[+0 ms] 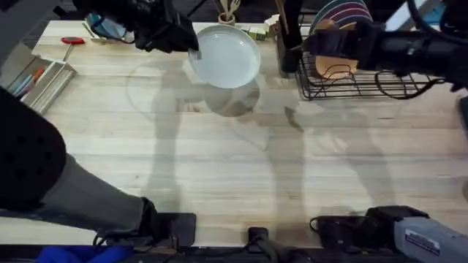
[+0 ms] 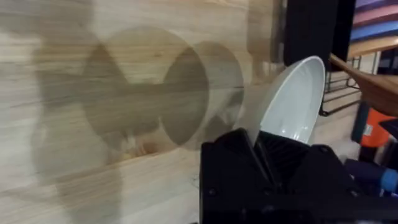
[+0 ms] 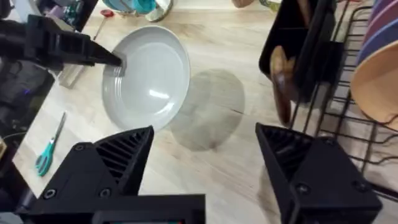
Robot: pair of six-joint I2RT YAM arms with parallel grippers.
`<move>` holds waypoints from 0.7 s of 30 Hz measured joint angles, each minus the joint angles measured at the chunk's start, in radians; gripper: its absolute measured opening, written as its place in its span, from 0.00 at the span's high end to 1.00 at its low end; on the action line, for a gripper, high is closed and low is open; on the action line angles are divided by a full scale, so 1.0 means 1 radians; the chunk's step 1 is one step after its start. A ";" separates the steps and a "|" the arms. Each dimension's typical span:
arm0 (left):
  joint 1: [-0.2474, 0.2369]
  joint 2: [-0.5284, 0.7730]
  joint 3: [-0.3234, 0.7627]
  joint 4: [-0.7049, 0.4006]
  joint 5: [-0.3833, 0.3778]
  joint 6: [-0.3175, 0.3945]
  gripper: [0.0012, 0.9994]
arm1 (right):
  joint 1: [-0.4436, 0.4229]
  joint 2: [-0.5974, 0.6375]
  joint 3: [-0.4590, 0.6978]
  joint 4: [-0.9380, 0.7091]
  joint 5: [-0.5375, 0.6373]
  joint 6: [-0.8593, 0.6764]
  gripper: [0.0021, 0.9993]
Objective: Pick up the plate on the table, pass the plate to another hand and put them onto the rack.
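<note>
Two black arms are reaching over the table (image 1: 241, 168), with no readable writing. The rack (image 1: 351, 84) is sitting at its far right. The left gripper (image 1: 191, 45) is clamping the plate (image 1: 227, 57) aloft by its rim. The right gripper (image 3: 205, 140) is gaping wide, holding nothing.

The left arm reaches far forward from its base at the lower left, its gripper (image 1: 191, 50) pinched tight with both fingers together at the far middle of the workspace, raised off the surface. The right arm stretches forward on the right side, its gripper (image 3: 205, 162) with fingers spread wide apart, grasping nothing.
</note>
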 joint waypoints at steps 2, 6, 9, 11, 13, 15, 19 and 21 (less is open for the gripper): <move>0.000 0.000 0.000 -0.009 0.013 0.000 0.96 | 0.011 0.015 0.000 0.021 -0.001 0.011 0.00; 0.000 0.000 0.000 -0.010 0.034 0.006 0.96 | 0.036 0.033 0.000 0.056 -0.006 0.022 0.00; 0.000 0.000 0.000 -0.010 0.044 0.011 0.96 | 0.052 0.039 0.000 0.091 -0.007 0.039 0.00; 0.000 0.000 0.000 -0.011 0.046 0.015 0.96 | 0.060 0.039 0.000 0.106 -0.006 0.051 0.00; 0.000 0.000 0.000 -0.011 0.049 0.016 0.96 | 0.064 0.042 0.000 0.118 -0.006 0.060 0.00; 0.000 -0.001 0.000 -0.011 0.053 0.016 0.96 | 0.068 0.053 0.001 0.127 -0.004 0.065 0.00; 0.000 -0.001 0.000 -0.016 0.057 0.017 0.96 | 0.095 0.104 0.001 0.170 0.003 0.071 0.00; 0.000 -0.001 0.000 -0.023 0.059 0.017 0.96 | 0.124 0.137 0.001 0.211 0.003 0.074 0.00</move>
